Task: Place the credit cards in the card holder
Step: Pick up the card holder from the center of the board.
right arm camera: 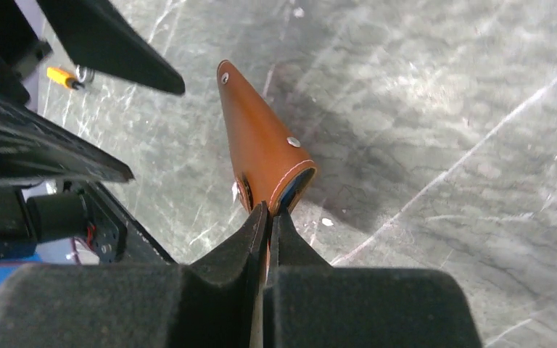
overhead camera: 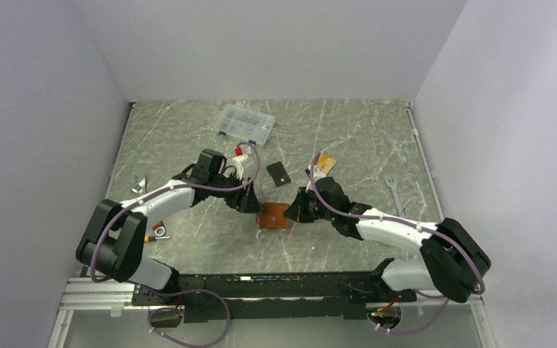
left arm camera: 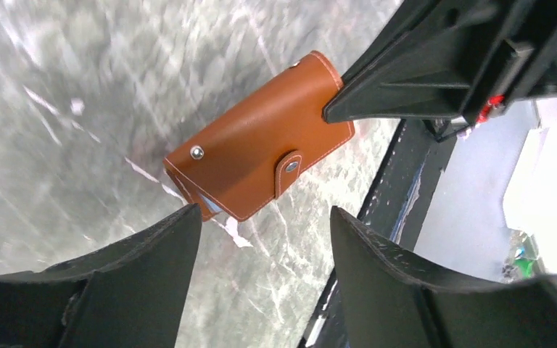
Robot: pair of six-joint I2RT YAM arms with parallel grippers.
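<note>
Card holder (left arm camera: 261, 145), smooth stitched tan leather, pinched by right fingers (right arm camera: 225, 264); left fingers (left arm camera: 141, 257) spread.

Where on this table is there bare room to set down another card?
Bare: the far right of the table, between the clear box and the wrench; also the near strip between the card holder and the base rail. Crowded: the middle, where the left gripper and right gripper meet at the card holder, with the black rectangle and orange card behind.

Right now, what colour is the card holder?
The card holder is orange-brown; left wrist view shows it best.
</note>
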